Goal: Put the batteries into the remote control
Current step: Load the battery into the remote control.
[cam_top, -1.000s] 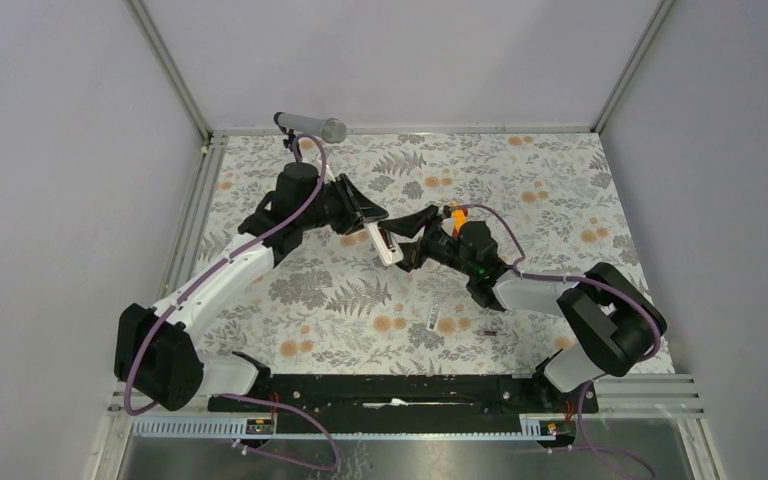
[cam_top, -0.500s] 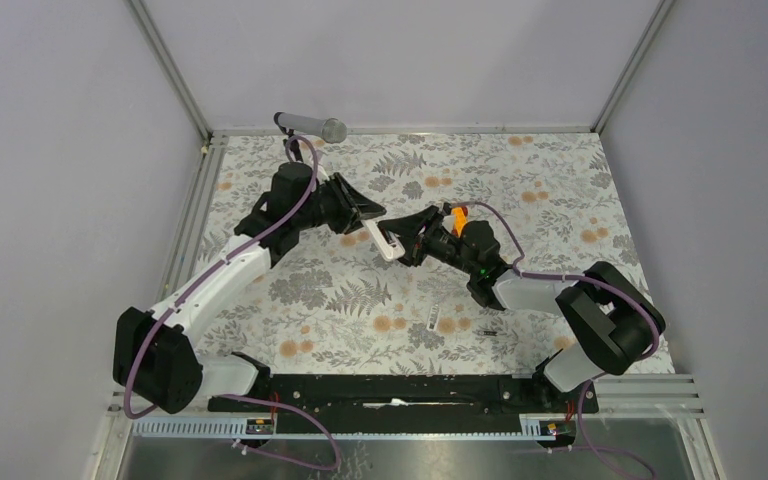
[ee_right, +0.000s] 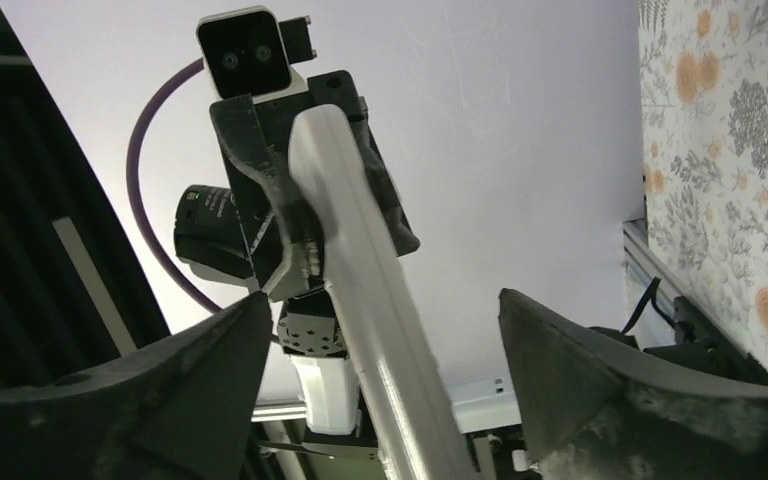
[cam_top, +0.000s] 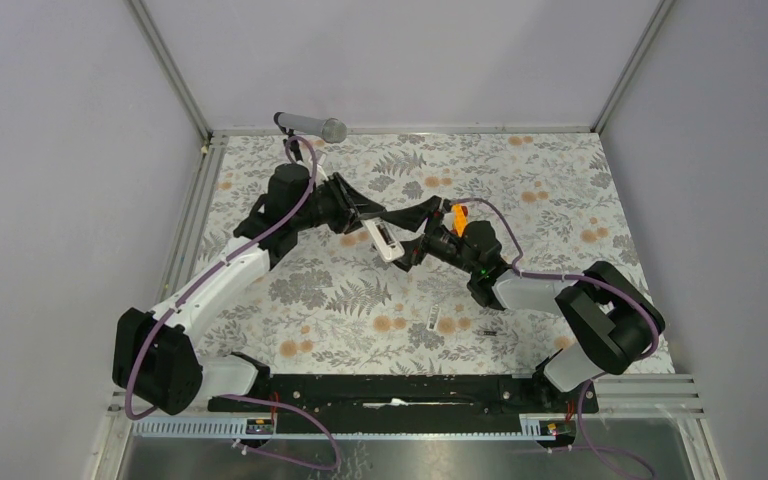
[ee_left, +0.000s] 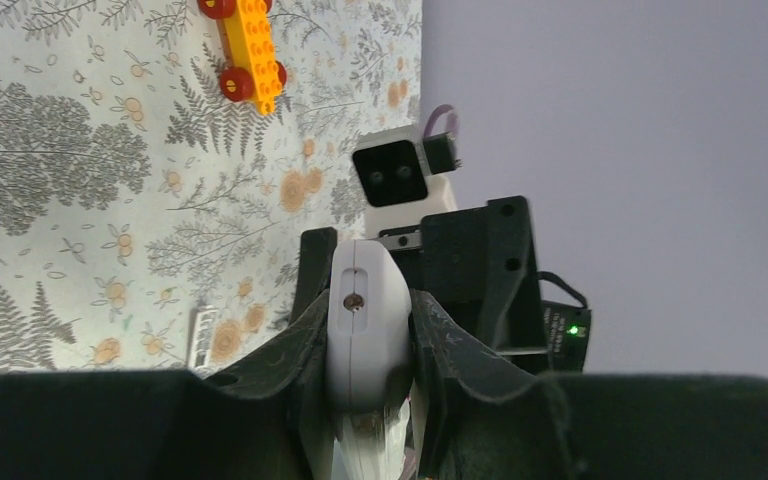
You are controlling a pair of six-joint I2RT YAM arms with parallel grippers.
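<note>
**Left claw clamped on the remote control; right claw spread around it.**

The left claw (cam_top: 367,226) grips the white remote control (cam_top: 386,242) by one end and holds it above the floral bench (cam_top: 560,180), near its middle. The right claw (cam_top: 407,238) faces it with its fingers apart, one on each side of the remote's free end, and a gap shows on both sides. One thin dark battery (cam_top: 487,331) lies on the bench near the right arm, close to a small white cover piece (cam_top: 447,324).

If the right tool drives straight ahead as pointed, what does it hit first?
Probably the remote control, gripped by the left tool: it lies between the fingers of the open right tool.
</note>
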